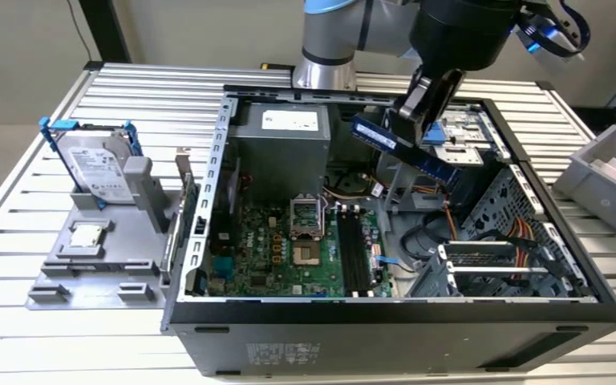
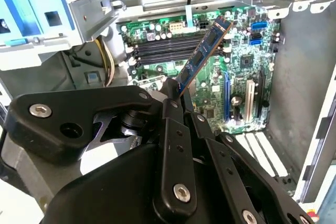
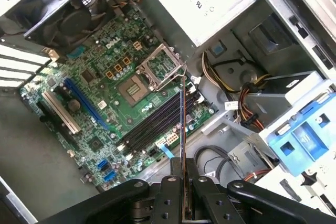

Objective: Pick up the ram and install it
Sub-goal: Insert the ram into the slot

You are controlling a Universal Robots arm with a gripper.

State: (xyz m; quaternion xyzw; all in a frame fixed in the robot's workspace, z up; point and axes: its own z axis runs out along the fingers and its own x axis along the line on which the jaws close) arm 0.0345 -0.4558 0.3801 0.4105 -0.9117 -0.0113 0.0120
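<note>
On a ribbed metal table (image 1: 30, 200), over the open grey case (image 1: 394, 313), the black gripper (image 2: 176, 92) pinches the long dark ram (image 2: 203, 53), tilted, unaligned with the black slots (image 2: 168, 48).

Looks like a robotics lab or test cell, not an office or somebody's home. Everything sits on a table (image 1: 19, 241) made of ribbed aluminium slats, the kind used for machine rigs, and a robot arm (image 1: 330, 48) rises from its far side. An opened computer case (image 1: 394, 341) lies on its side with the motherboard (image 1: 276, 249) exposed. On the exterior view's left, a grey fixture (image 1: 94, 269) props up a hard drive (image 1: 99, 172) in a blue bracket, like a parts station. A grey bin (image 1: 597, 176) sits at the exterior view's right. The arm's fingers (image 2: 171, 109) pinch a ram (image 2: 202, 56) stick over the board. There's a plain wall (image 1: 201, 28) behind.
</note>
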